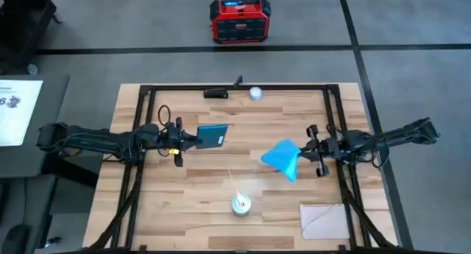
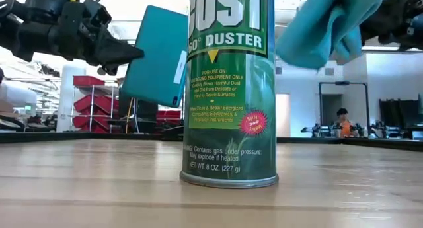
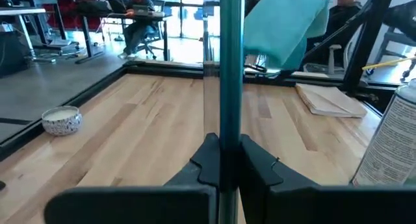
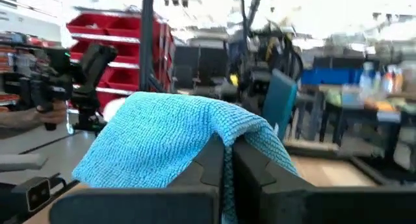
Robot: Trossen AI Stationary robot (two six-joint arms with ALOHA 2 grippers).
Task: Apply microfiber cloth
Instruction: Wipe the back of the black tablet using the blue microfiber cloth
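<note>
High view: the right gripper (image 1: 313, 149) holds the microfiber cloth (image 1: 282, 158) raised over the table's right-centre, the cloth hanging off its fingers toward the left arm. The left gripper (image 1: 179, 140) holds the tablet (image 1: 213, 136), teal back up, its long side running toward the cloth. A clear gap of bare table (image 1: 243, 118) separates cloth and tablet; the right arm is the one carrying the cloth, so I judge the closing move is its own, leftward.

Low view: the duster can (image 2: 230, 89) stands in front; behind it the tablet (image 2: 155, 56) hangs tilted in the air, the cloth (image 2: 324, 26) lifted at a similar height on the other side of the can.

Left wrist view: the fingers are clamped on the tablet's edge (image 3: 229, 68), seen edge-on and upright, with the cloth (image 3: 279, 26) beyond it.

Right wrist view: the fingers are pinched shut on a fold of cloth (image 4: 162, 143), which drapes over them; the tablet (image 4: 281, 97) lies ahead, not touching.
</note>
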